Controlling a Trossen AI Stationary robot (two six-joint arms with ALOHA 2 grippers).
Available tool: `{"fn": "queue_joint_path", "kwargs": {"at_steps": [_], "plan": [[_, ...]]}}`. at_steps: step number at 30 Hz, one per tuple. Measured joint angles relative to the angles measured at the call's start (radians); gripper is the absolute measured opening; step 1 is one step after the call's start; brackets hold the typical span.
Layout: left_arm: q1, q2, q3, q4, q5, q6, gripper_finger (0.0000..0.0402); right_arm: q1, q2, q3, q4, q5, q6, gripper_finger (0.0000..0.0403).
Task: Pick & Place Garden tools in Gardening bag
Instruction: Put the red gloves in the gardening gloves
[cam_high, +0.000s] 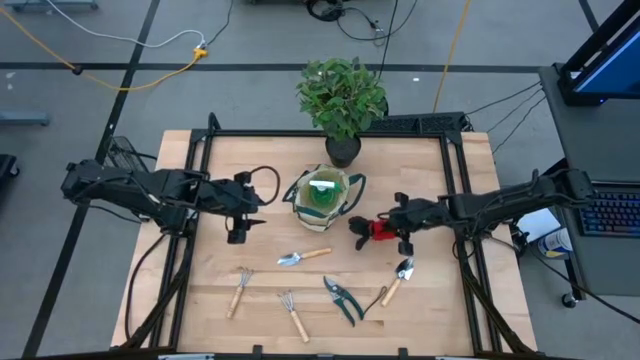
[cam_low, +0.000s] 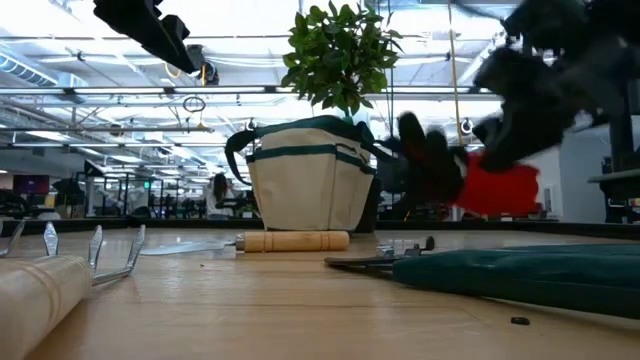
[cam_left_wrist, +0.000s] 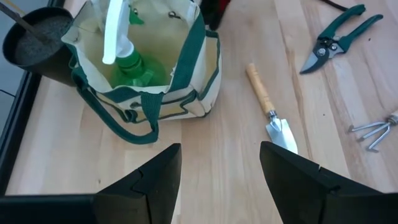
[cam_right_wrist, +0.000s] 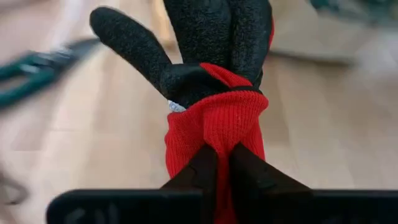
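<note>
The beige gardening bag (cam_high: 322, 196) with green trim stands at the table's middle, in front of the potted plant, with a green spray bottle (cam_left_wrist: 134, 65) inside it. My right gripper (cam_high: 393, 229) is shut on the red-black gloves (cam_high: 368, 230), just right of the bag. My left gripper (cam_high: 238, 233) is open and empty, left of the bag, above the bare table. A trowel (cam_high: 303, 256), a hand fork (cam_high: 240, 290), a rake (cam_high: 293, 312), pruners (cam_high: 342, 300) and a second trowel (cam_high: 398, 278) lie flat on the near half of the table. My right gripper pinches the gloves' red knit cuff (cam_right_wrist: 214, 134) between its two fingers (cam_right_wrist: 202, 168). The fingers come slanting down from the table's right side. The gloves stick out beyond the fingertips toward the bag, their black fingers (cam_low: 430, 155) leading, lifted clear of the table.
A potted leafy plant (cam_high: 342, 98) in a black pot (cam_left_wrist: 40, 43) stands right behind the bag. The table's black frame rails run along its left and right edges. Bare wood lies left of the bag, under my left gripper.
</note>
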Motion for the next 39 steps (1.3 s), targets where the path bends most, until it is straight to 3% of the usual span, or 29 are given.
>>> {"fn": "queue_joint_path", "kwargs": {"at_steps": [4,8,12,15,19,32,39], "plan": [[0.000,0.000,0.000,0.004,0.000,0.000,0.0225,0.005,0.000,0.094,0.007,-0.075,-0.107,0.0009],[0.000,0.000,0.000,0.007,0.000,0.000,0.0225,0.013,0.000,0.188,0.096,-0.048,-0.254,0.0015],[0.000,0.000,0.000,0.016,0.000,0.000,0.0225,0.005,0.016,0.203,0.434,0.058,-0.446,0.0015],[0.000,0.000,0.000,0.032,0.000,0.008,0.0225,-0.019,0.070,0.204,0.668,-0.019,-0.531,0.0012],[0.000,0.000,0.000,0.070,0.000,0.036,0.0225,-0.067,0.188,0.204,0.799,-0.122,-0.532,0.0011],[0.000,0.000,0.000,0.073,-0.001,0.079,0.0225,-0.195,0.511,0.203,1.062,-0.141,-0.381,0.0010],[0.000,0.000,0.000,0.073,-0.002,0.113,0.0225,-0.205,0.608,0.203,1.067,-0.148,-0.334,0.0018]]}}
